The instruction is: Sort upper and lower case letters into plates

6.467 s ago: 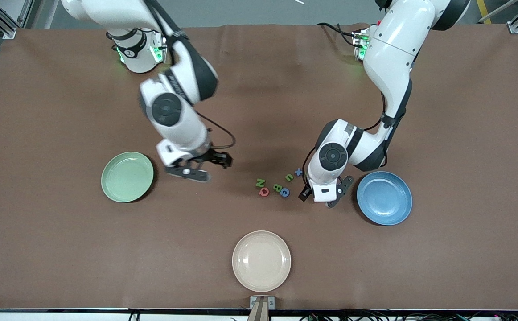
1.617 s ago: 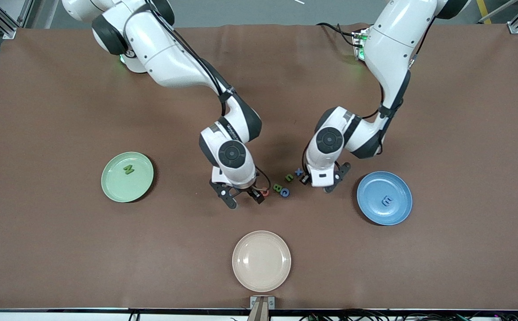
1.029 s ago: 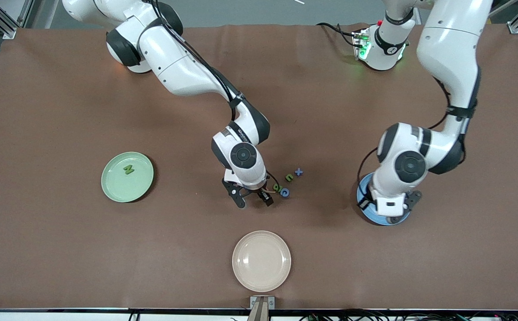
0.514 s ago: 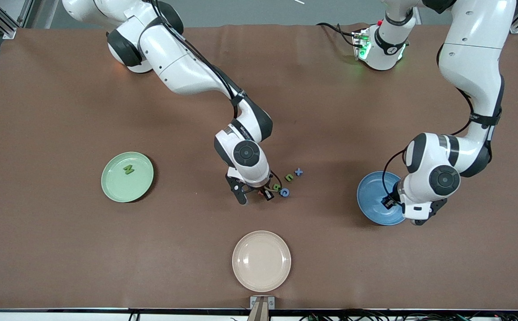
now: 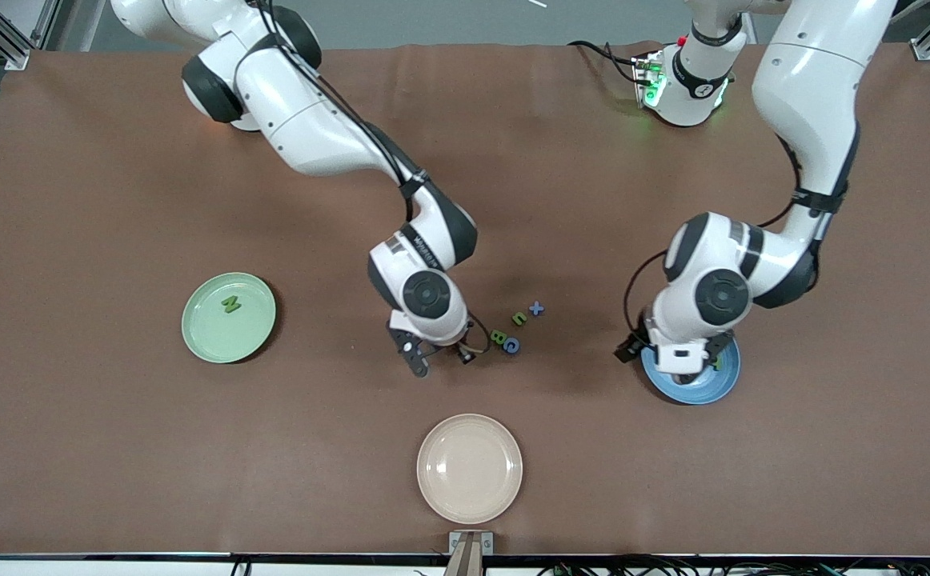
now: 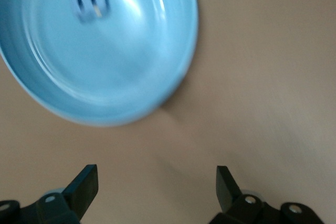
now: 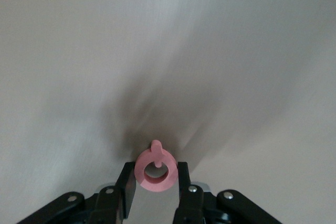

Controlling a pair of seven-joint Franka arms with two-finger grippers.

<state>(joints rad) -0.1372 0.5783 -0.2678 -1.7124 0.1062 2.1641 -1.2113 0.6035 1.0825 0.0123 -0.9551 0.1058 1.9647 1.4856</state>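
Pink Q (image 7: 155, 169): upright between the right gripper (image 7: 155, 187) fingers, clamped, tail pointing away from the wrist.
Left gripper (image 6: 157, 187): spread wide, empty, above the blue plate (image 6: 131, 77) rim.

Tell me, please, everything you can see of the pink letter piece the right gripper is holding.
The pink letter is a small, chunky, matte ring with a short tail sticking out of its rim, so it reads as a Q. The right gripper is shut on it, one finger on each side of the ring, the tail pointing away from the wrist. It hangs clear of the brown table; nothing else touches it. In the front view the gripper hides it.
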